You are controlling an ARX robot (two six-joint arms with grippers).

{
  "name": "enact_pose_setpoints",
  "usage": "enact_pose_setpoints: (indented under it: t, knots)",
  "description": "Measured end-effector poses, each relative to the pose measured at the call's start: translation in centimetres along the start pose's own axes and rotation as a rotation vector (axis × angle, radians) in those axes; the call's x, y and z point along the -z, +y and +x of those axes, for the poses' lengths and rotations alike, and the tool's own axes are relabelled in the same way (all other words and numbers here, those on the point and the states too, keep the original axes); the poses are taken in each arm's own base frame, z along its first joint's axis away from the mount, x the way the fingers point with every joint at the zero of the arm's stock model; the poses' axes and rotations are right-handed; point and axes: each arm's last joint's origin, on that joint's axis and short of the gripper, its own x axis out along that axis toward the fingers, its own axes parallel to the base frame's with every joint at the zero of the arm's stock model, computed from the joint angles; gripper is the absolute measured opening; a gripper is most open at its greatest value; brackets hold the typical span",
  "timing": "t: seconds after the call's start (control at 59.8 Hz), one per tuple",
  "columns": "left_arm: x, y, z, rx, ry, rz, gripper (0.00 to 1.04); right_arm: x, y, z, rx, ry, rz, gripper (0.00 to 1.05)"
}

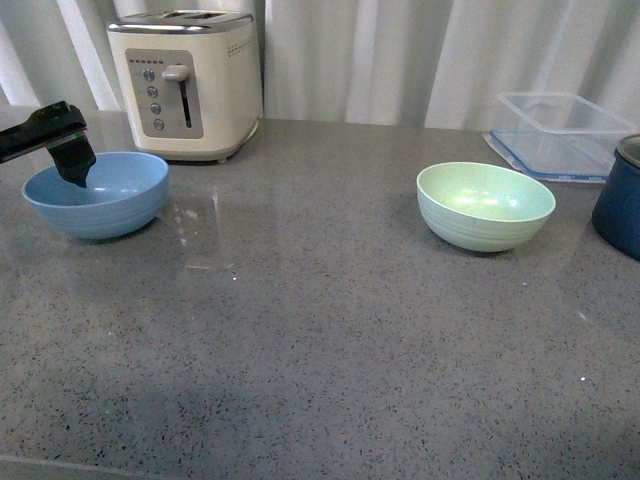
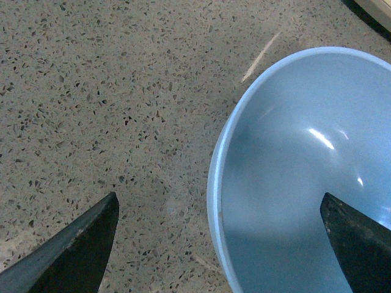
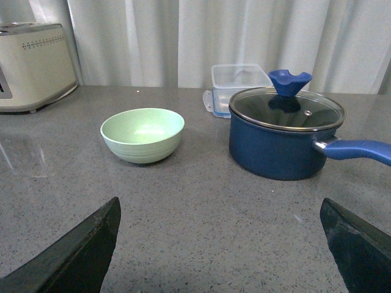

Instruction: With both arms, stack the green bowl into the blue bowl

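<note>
L gripper: jaws spread wide, straddling rim of blue bowl. One finger over bowl interior, other outside over counter. Not clamped; contact w/ rim can't tell.
R gripper: jaws spread wide, only bare counter between tips. Green bowl ahead of it, well apart.
Blue bowl pos: upright, just in front of toaster, toward its left side.
Green bowl pos: upright, well to right of toaster, somewhat nearer front of counter. Clear of both grippers.
Navy pot: glass lid on, blue knob & handle. Far right of toaster, just past green bowl.
Clear container: far right of toaster, back by curtain, behind pot.
Stack status: bowls well apart w/ toaster's right side between them left to right. Not stacked.
</note>
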Motion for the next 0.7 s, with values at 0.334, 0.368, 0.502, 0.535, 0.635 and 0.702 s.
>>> enact_pose_setpoints:
  t: [0.334, 0.368, 0.502, 0.535, 0.635, 0.702]
  knots:
    - [-0.1, -0.2, 0.5, -0.029, 0.002, 0.001, 0.73, 0.0, 0.0, 0.0, 0.0, 0.0, 0.0, 0.95]
    - [0.0, -0.2, 0.5, -0.03, 0.002, 0.0, 0.68, 0.0, 0.0, 0.0, 0.0, 0.0, 0.0, 0.95]
    - [0.5, 0.0, 0.6, -0.037, 0.017, -0.002, 0.48, 0.0, 0.0, 0.0, 0.0, 0.0, 0.0, 0.95]
    - [0.7, 0.1, 0.6, -0.039, 0.021, -0.004, 0.43, 0.0, 0.0, 0.0, 0.0, 0.0, 0.0, 0.95]
    - [1.2, 0.3, 0.3, -0.038, 0.031, -0.007, 0.27, 0.0, 0.0, 0.0, 0.0, 0.0, 0.0, 0.95]
    - [1.3, 0.4, 0.0, -0.036, 0.03, -0.01, 0.18, 0.0, 0.0, 0.0, 0.0, 0.0, 0.0, 0.95]
